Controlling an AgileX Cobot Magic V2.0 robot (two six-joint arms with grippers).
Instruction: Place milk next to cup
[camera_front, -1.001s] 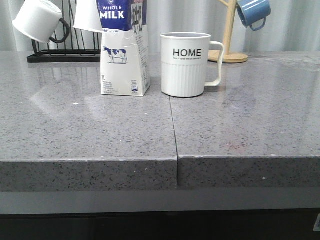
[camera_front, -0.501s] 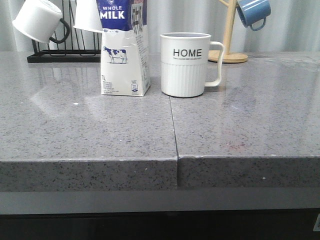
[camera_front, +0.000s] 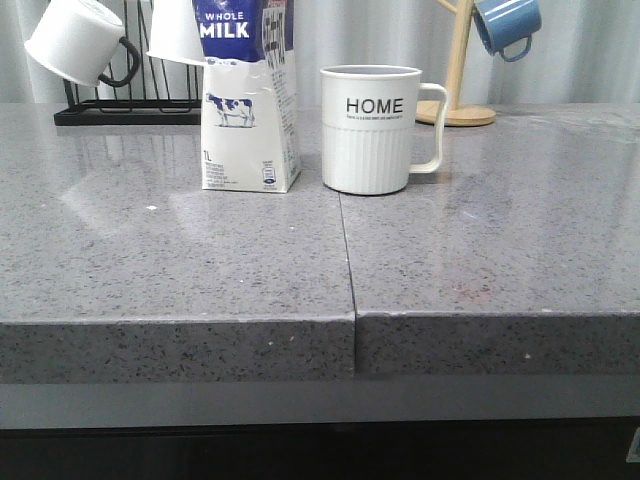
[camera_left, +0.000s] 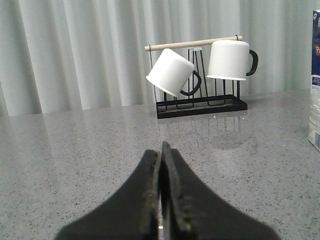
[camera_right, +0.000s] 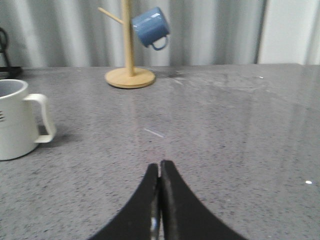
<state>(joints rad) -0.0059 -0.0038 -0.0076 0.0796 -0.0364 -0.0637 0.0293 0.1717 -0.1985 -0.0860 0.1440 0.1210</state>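
Front view: the milk (camera_front: 248, 95) stands upright on the grey speckled tabletop (camera_front: 200, 270), just beside the cup (camera_front: 370, 130) and to its left, with a narrow gap between them. The cup's handle points right, and its "HOME" lettering faces the camera. Neither arm appears in this view. Behind the milk, a black wire rack (camera_front: 125, 110) carries two white mugs with black handles (camera_front: 75, 40). Behind the cup, a wooden mug tree (camera_front: 458, 70) carries a blue mug (camera_front: 507, 25). Left wrist view: the left pincer (camera_left: 161, 150) has its fingers pressed together and holds nothing; it sits high over bare tabletop, well apart from the rack, with an edge of the milk at the frame border. Right wrist view: the right pincer (camera_right: 159, 167) is likewise closed and empty, well above the tabletop surface, with the cup off to one side and apart from it.
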